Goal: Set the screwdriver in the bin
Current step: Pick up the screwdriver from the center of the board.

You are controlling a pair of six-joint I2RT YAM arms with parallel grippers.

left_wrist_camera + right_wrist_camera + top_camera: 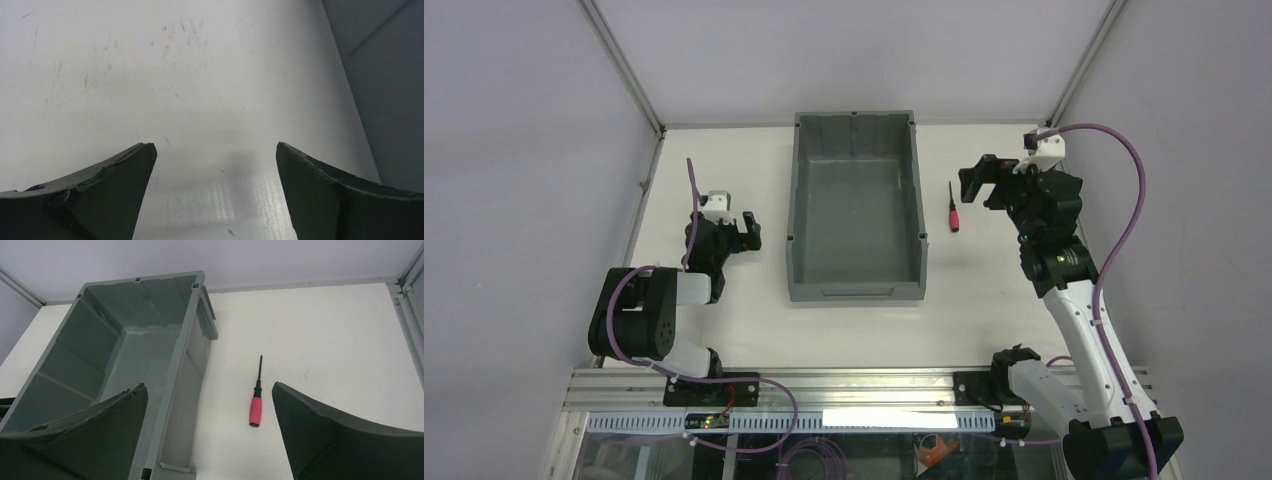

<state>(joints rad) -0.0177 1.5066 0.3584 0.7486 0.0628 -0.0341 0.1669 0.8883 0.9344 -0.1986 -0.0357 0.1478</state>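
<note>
Fingers of the right tool [209, 386] stand wide apart, gripping nothing, above the screwdriver [257, 392] — it lies flat on the white counter [325, 340], red handle nearest, black shaft pointing away, just outside the right wall of the bin [173, 365]. Beyond the bin's other side the left tool [214, 145] — likewise spread, holding nothing — hangs over the counter.

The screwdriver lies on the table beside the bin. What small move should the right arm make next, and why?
Probably lower the right gripper toward the screwdriver, aiming at its red handle. The jaws stand open and empty, and in the right wrist view the screwdriver lies flat on the table ahead, between the two fingers. It is still outside the bin, close to its right wall.
</note>
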